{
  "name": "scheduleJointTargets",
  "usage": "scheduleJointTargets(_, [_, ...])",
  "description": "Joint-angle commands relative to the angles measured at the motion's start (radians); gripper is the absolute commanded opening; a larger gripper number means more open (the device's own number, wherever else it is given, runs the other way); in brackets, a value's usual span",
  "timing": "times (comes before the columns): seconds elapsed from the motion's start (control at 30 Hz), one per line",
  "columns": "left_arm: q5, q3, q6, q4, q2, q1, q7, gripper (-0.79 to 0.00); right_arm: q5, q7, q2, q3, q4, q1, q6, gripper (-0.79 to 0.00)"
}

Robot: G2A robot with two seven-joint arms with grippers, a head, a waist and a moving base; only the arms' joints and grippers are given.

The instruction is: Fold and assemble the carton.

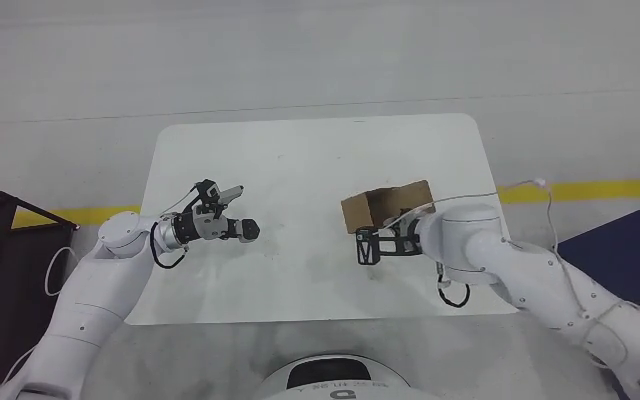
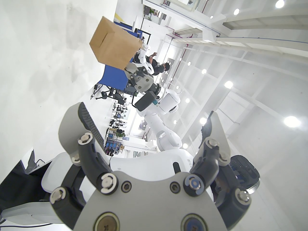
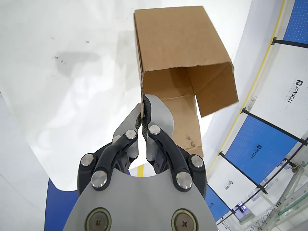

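Carton (image 1: 385, 207): brown, over the right half of the desk (image 1: 300, 160), about 3 o'clock from desk centre. It is lifted clear of the desk. In the top view its long axis runs roughly along the 8–2 o'clock line, and the dark interior shows from above.

Right pincer (image 1: 366, 246): at about 5 o'clock of the carton. In the right wrist view it (image 3: 144, 114) is clenched on the edge of one carton (image 3: 178, 44) wall. That view shows the open mouth facing the pincer, with the closed end away and one flap (image 3: 187, 126) loose.

Left pincer (image 1: 244, 209): over the left half of the desk, near 9 o'clock and well apart from the carton. In the left wrist view it (image 2: 150, 123) is released, holding nothing. That view shows the carton (image 2: 113, 46)'s closed outer faces farther off.
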State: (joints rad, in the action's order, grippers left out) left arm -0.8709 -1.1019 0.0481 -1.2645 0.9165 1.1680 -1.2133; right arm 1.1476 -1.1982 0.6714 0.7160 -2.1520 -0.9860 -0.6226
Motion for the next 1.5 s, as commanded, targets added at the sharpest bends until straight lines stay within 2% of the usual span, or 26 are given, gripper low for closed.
scheduleJointTargets(0.0, [0.000, 0.000, 0.000, 0.000, 0.000, 0.000, 0.000, 0.000, -0.021, -0.026, -0.024, -0.083, -0.009, 0.051, 0.026, -0.785])
scheduleJointTargets(0.17, [0.000, 0.000, 0.000, 0.000, 0.000, 0.000, 0.000, 0.000, -0.065, -0.095, -0.073, -0.325, -0.034, 0.240, 0.095, -0.785])
scheduleJointTargets(0.33, [0.000, 0.000, 0.000, 0.000, 0.000, 0.000, 0.000, 0.000, -0.180, -0.160, -0.084, -0.519, -0.067, 0.446, 0.160, -0.785])
scheduleJointTargets(0.37, [0.000, 0.000, 0.000, 0.000, 0.000, 0.000, 0.000, 0.000, -0.203, -0.171, -0.082, -0.546, -0.070, 0.484, 0.171, -0.754])
scheduleJointTargets(0.5, [0.000, 0.000, 0.000, 0.000, 0.000, 0.000, 0.000, 0.000, -0.261, -0.192, -0.073, -0.546, -0.074, 0.526, 0.192, -0.496])
scheduleJointTargets(0.77, [0.000, 0.000, 0.000, 0.000, 0.000, 0.000, 0.000, 0.000, -0.271, -0.192, -0.046, -0.546, -0.043, 0.542, 0.192, -0.443])
scheduleJointTargets(0.83, [0.000, 0.000, 0.000, 0.000, 0.000, 0.000, 0.000, 0.000, -0.271, -0.189, -0.038, -0.546, -0.033, 0.549, 0.190, -0.391])
scheduleJointTargets(0.87, [0.000, 0.000, 0.000, 0.000, 0.000, 0.000, 0.000, 0.000, -0.275, -0.188, -0.034, -0.546, -0.027, 0.554, 0.188, -0.311])
scheduleJointTargets(0.9, [0.000, 0.000, 0.000, 0.000, 0.000, 0.000, 0.000, 0.000, -0.277, -0.186, -0.030, -0.546, -0.024, 0.564, 0.186, -0.166])
scheduleJointTargets(0.93, [0.000, 0.000, 0.000, 0.000, 0.000, 0.000, 0.000, 0.000, -0.283, -0.185, -0.026, -0.546, -0.021, 0.578, 0.186, -0.111])
scheduleJointTargets(1.0, [0.000, 0.000, 0.000, 0.000, 0.000, 0.000, 0.000, 0.000, -0.306, -0.174, -0.019, -0.525, -0.021, 0.604, 0.187, -0.108])
scheduleJointTargets(1.13, [0.000, 0.000, 0.000, 0.000, 0.000, 0.000, 0.000, 0.000, -0.258, 0.010, -0.026, -0.438, -0.032, 0.595, 0.342, -0.022])
scheduleJointTargets(1.2, [0.000, 0.000, 0.000, 0.000, 0.000, 0.000, 0.000, 0.000, -0.212, 0.100, -0.040, -0.418, -0.043, 0.555, 0.415, -0.043])
scheduleJointTargets(1.27, [0.000, 0.000, 0.000, 0.000, 0.000, 0.000, 0.000, 0.000, -0.160, 0.190, -0.060, -0.394, -0.048, 0.505, 0.509, 0.000])
scheduleJointTargets(1.47, [0.000, 0.000, 0.000, 0.000, 0.000, 0.000, 0.000, 0.000, -0.069, 0.423, -0.129, -0.325, -0.048, 0.327, 0.789, 0.000])
